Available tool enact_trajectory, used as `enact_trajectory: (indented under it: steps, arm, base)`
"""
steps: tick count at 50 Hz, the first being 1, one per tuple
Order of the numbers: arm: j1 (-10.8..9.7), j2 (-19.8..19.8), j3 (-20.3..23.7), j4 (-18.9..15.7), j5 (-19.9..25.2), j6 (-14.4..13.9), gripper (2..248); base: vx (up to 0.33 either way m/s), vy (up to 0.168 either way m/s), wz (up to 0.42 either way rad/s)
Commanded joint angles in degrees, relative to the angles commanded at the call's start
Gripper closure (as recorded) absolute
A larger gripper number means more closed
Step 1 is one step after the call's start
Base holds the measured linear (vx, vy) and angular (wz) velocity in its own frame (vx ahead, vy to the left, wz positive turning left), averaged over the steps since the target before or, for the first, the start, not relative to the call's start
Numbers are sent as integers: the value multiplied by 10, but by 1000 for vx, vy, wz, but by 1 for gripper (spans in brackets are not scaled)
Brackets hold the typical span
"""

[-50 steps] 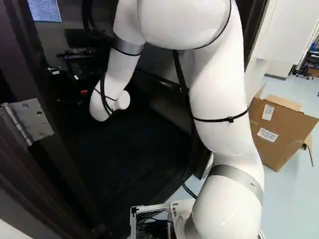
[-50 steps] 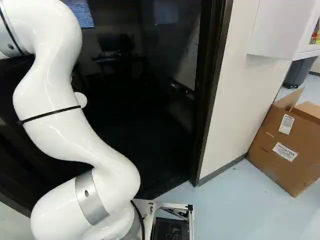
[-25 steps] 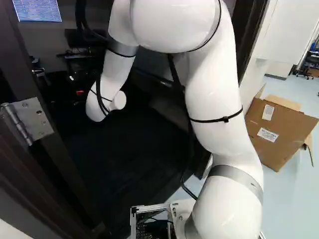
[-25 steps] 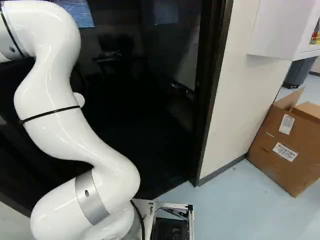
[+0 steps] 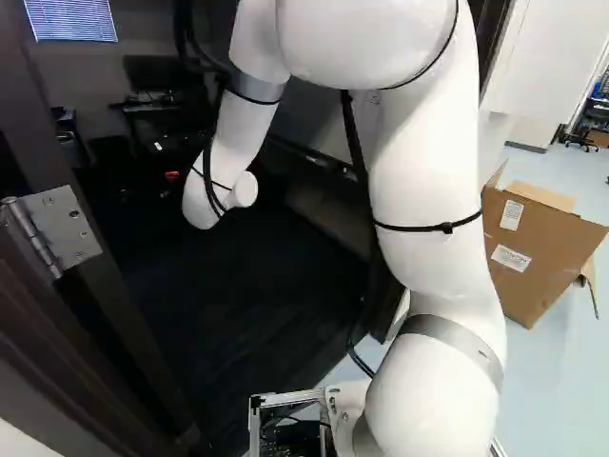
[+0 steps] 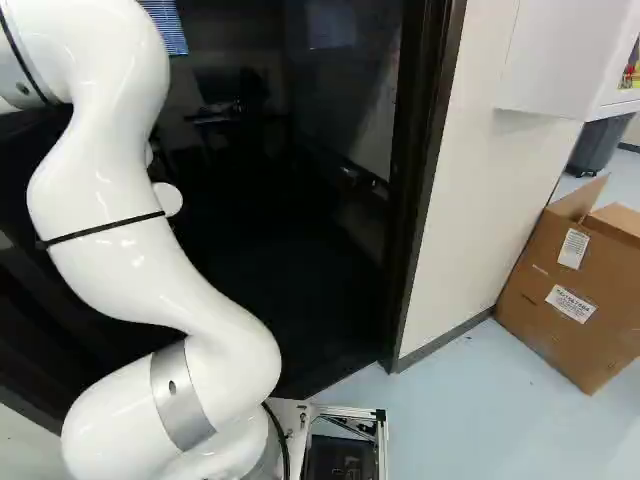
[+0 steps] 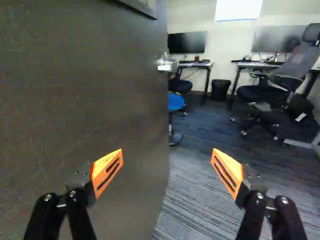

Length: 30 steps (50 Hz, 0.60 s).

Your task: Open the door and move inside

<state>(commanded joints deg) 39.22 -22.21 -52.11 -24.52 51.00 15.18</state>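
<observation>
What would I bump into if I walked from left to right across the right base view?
Curvy white robot arm → tall dark door frame → smooth cream wall → brown cardboard box with white labels.

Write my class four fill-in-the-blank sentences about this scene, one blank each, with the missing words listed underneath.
The dark door is not closed but ____.
Spread apart, the gripper's two fingers hold ____.
The finger pads are coloured ____.
In both base views, the cardboard box is to the ____ of the white arm.

Missing words: open; nothing; orange; right.
</observation>
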Motion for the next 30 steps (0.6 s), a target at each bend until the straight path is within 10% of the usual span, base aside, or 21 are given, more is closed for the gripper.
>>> enact_trajectory:
  steps: [30]
  arm:
    - [-23,32,39,4,0,-3,3]
  base:
    - [0,0,0]
